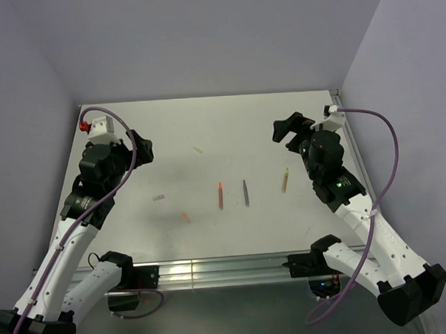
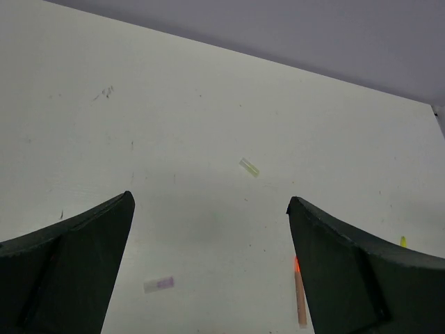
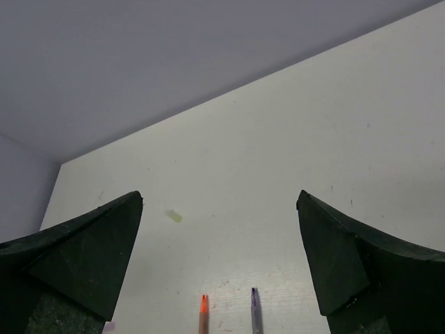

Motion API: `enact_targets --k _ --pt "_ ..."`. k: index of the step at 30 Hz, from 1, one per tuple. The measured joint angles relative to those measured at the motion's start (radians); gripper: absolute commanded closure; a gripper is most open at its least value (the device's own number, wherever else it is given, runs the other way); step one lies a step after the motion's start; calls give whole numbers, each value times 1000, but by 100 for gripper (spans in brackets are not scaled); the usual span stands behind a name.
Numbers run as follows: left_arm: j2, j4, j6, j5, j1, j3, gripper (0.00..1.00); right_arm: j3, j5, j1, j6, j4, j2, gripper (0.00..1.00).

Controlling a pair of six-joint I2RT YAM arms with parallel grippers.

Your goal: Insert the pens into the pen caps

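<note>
Three pens lie on the white table (image 1: 206,123): an orange-red pen (image 1: 220,194), a dark purple pen (image 1: 245,192) and a yellow-green pen (image 1: 286,180). A cream-yellow cap (image 1: 198,149) lies further back, a lilac cap (image 1: 158,196) to the left and an orange cap (image 1: 186,216) near the front. My left gripper (image 1: 142,150) is open and empty above the table's left side. My right gripper (image 1: 284,129) is open and empty at the back right. The left wrist view shows the cream cap (image 2: 249,167), lilac cap (image 2: 158,284) and orange-red pen (image 2: 300,292). The right wrist view shows the orange-red pen tip (image 3: 203,313), purple pen tip (image 3: 255,310) and cream cap (image 3: 174,216).
Grey walls close the table at the back and both sides. A metal rail (image 1: 213,271) runs along the near edge between the arm bases. Purple cables loop off both wrists.
</note>
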Motion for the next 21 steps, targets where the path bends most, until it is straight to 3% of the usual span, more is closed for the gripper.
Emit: enact_targets --k 21 --pt "69 -58 -79 -115 21 1 4 0 -3 0 -11 -47 14 3"
